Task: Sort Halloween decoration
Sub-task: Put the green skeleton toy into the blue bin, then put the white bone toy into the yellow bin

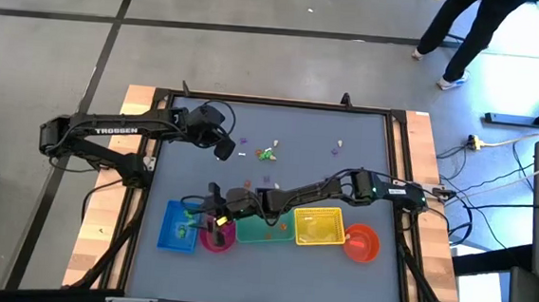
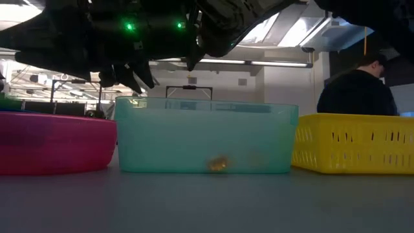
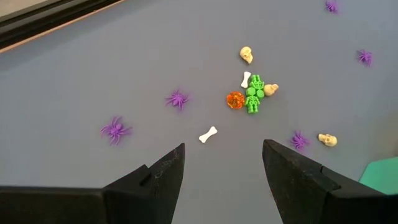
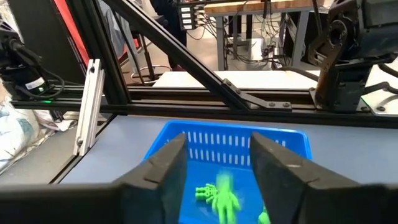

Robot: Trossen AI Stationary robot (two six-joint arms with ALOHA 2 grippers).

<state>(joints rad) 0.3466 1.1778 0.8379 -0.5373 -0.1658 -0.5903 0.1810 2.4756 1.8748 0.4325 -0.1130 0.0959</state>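
Green skeleton figures (image 4: 219, 196) lying in blue basket (image 4: 186, 138) beneath right gripper (image 4: 217, 158), fingers apart; left gripper (image 3: 221, 165) parted above scattered trinkets (image 3: 252, 93).

The left gripper (image 3: 222, 171) hangs open over the grey table (image 3: 74, 81), a white bone (image 3: 208, 134) just ahead; beyond, green skeletons (image 3: 254, 93), an orange pumpkin (image 3: 235, 100), purple spiders (image 3: 178, 99)

Five containers (image 1: 319, 227) in row near front edge — trinkets (image 1: 267, 154) scattered behind, mid-table.
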